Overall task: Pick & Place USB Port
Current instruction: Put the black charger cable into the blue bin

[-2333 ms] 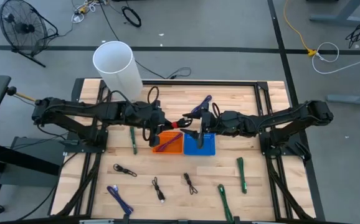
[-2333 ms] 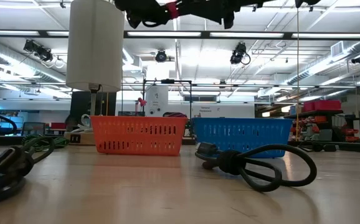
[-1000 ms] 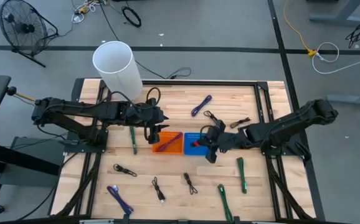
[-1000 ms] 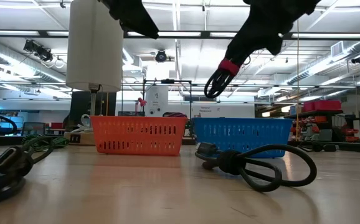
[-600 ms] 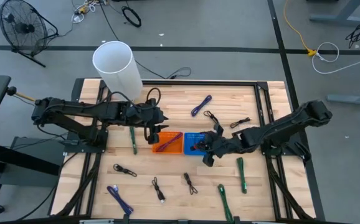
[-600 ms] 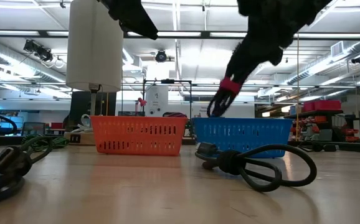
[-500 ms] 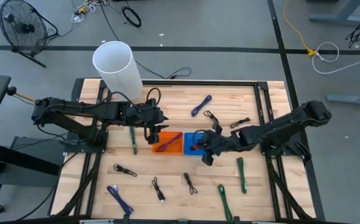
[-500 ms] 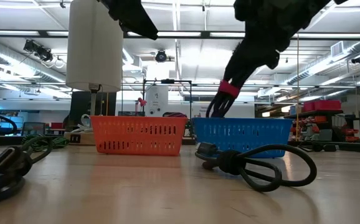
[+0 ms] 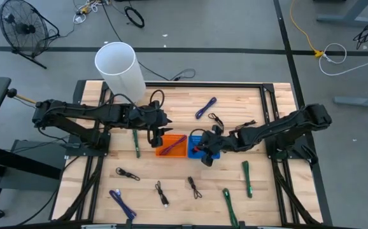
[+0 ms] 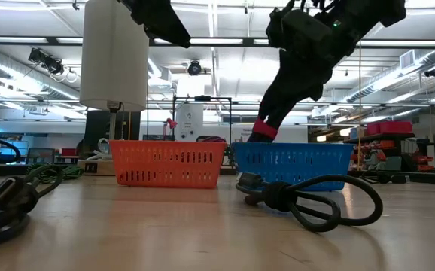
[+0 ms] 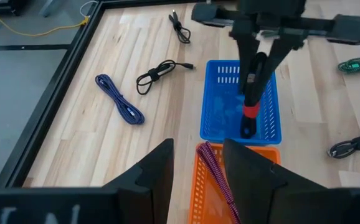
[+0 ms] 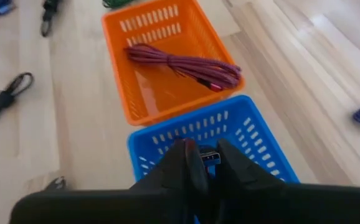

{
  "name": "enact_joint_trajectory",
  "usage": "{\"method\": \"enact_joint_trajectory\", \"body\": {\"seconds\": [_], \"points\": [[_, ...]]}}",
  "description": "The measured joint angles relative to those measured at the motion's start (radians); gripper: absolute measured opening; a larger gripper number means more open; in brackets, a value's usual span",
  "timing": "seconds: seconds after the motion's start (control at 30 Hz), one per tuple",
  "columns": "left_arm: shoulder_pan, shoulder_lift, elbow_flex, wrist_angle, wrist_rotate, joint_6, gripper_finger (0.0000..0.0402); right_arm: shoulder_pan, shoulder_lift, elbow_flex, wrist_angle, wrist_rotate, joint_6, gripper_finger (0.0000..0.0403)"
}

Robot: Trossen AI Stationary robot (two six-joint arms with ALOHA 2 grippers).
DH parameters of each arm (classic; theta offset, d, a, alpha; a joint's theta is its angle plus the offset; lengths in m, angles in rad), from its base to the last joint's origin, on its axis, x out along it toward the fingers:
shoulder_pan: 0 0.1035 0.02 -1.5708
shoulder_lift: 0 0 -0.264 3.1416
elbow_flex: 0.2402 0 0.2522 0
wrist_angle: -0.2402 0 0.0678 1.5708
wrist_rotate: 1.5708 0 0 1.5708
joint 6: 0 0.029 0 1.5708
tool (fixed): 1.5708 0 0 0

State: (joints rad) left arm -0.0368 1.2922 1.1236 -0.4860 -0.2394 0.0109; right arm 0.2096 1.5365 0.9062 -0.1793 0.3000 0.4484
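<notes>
Right claw [image 12: 202, 163] stands nearly closed, its two dark fingers [image 12: 181, 167] pinching a small USB port piece [image 12: 208, 155] whose metal end shows between the tips. The claw hangs directly over the blue basket [image 9: 204, 145], the held piece's red band [image 10: 263, 129] reaching down to rim level in the low view. The blue basket sits touching the orange basket [image 9: 172, 145], side by side at the middle of the tabletop [image 9: 235, 105]. The orange basket contains one coiled maroon cable [image 12: 186, 65]. Left claw [image 11: 198, 163] hovers above the orange basket, fingers parted with a clear gap between them and nothing held. A blue braided cable [image 11: 119, 98] and a black cable [image 11: 160, 71] lie loose on the tabletop beyond the blue basket, the black one close to the right claw. Further cables, green [image 9: 246, 177] and black [image 9: 193, 186], lie scattered along the near side of the tabletop. A white cylinder [image 9: 119, 69] stands at the tabletop's far left corner.
</notes>
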Motion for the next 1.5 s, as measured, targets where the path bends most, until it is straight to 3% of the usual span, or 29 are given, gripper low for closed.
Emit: {"method": "enact_joint_trajectory", "body": {"seconds": [0.07, 0.3, 0.5, 0.87, 1.2, 1.5], "points": [[0.000, 0.000, 0.000, 0.001, 0.000, 0.000, 0.0142, -0.002, 0.008, 0.000, 0.005, -0.003, 0.002, 0.0061], [0.000, 0.000, 0.000, 0.002, 0.000, 0.000, 0.0142, -0.004, 0.024, 0.000, 0.005, 0.004, -0.011, 0.0180], [0.000, 0.000, 0.000, 0.002, 0.000, 0.000, 0.0142, -0.013, 0.021, 0.000, -0.007, 0.113, -0.012, 0.0234], [0.000, 0.000, 0.000, 0.002, 0.000, 0.000, 0.0142, -0.130, 0.021, 0.000, -0.089, 0.260, 0.004, 0.0222], [0.000, 0.000, 0.000, 0.001, 0.000, -0.003, 0.0142, -0.377, 0.020, 0.000, -0.283, 0.105, 0.040, 0.0224], [0.000, 0.000, 0.000, 0.000, 0.000, -0.005, 0.0142, -0.429, 0.020, 0.000, -0.331, 0.048, 0.029, 0.0247]]}}
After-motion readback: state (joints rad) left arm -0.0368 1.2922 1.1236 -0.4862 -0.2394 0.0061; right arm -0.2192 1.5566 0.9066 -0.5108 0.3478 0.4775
